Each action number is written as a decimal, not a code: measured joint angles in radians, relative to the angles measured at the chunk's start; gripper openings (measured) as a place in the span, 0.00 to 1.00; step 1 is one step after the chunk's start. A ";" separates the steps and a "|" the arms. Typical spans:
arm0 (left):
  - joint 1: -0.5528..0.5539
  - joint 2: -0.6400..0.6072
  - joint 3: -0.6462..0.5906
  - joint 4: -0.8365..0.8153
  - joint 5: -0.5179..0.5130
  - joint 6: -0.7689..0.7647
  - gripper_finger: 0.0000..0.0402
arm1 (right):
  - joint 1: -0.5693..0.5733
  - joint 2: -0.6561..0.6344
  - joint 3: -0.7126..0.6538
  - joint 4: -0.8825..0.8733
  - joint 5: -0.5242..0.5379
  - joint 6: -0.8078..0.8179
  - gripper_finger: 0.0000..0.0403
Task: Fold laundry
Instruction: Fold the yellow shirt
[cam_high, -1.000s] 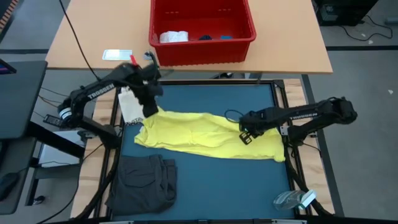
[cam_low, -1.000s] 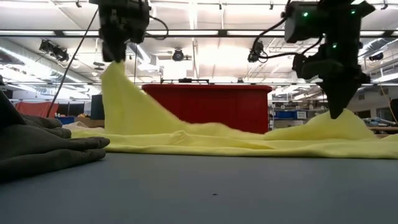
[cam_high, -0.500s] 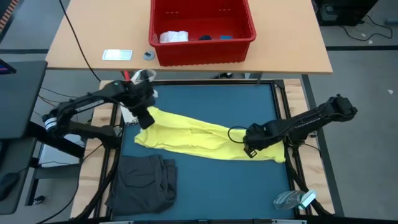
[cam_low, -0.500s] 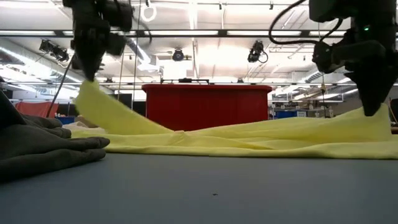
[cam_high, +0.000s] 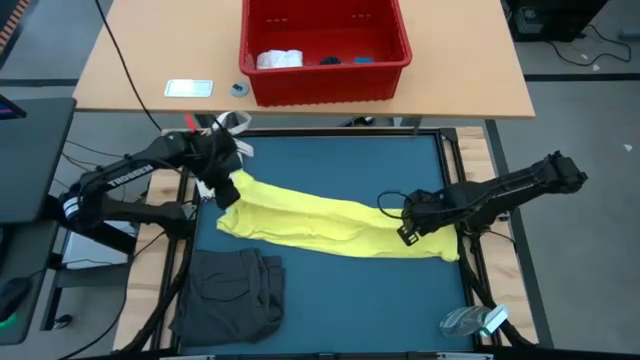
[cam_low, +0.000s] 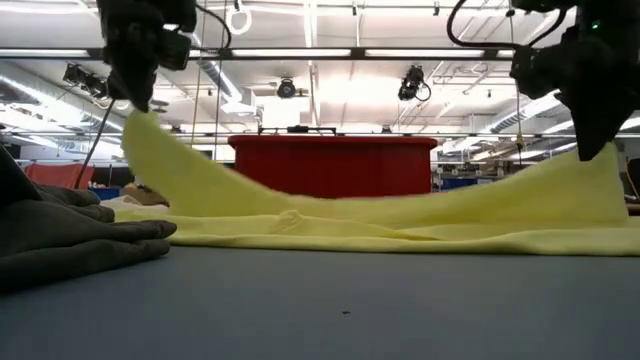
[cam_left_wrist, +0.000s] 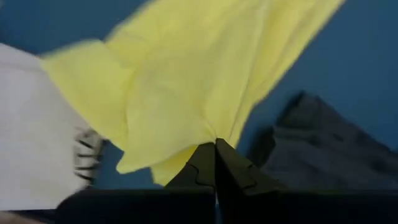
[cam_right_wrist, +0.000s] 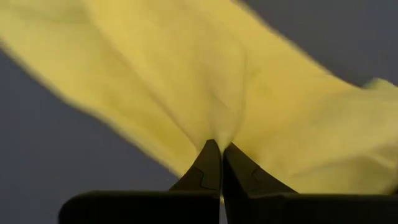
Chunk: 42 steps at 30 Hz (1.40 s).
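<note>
One soft yellow T-shirt (cam_high: 330, 227) stretches in a creased band across the middle of the dark blue surface (cam_high: 340, 300). The left gripper (cam_high: 226, 192) near the left edge and the right gripper (cam_high: 409, 232) near the right edge each have fingers closed on its cloth, lifting both ends. One rumpled dark grey garment (cam_high: 230, 290) lies at the near left corner. One red plastic basket (cam_high: 325, 45) stands beyond on a wooden table (cam_high: 150, 50).

The red basket's (cam_high: 325, 60) contents were too small to identify. The grey garment (cam_low: 70, 235) was cut off at the low view's edge.
</note>
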<state>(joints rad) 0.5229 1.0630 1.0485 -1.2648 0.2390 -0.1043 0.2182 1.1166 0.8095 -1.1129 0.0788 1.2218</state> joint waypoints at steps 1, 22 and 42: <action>-0.015 0.000 -0.030 0.009 0.014 -0.010 0.00 | 0.007 0.006 -0.009 0.033 -0.018 -0.008 0.01; -0.023 0.004 -0.025 0.330 -0.003 -0.143 0.35 | -0.040 -0.028 -0.044 0.017 -0.149 0.125 0.43; -0.066 0.564 -0.154 0.639 0.087 -0.268 0.26 | -0.261 -0.022 -0.074 -0.008 -0.015 -0.111 0.42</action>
<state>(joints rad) 0.4568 1.6267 0.8944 -0.6263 0.3262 -0.3726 -0.0426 1.0946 0.7354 -1.1209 0.0636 1.1113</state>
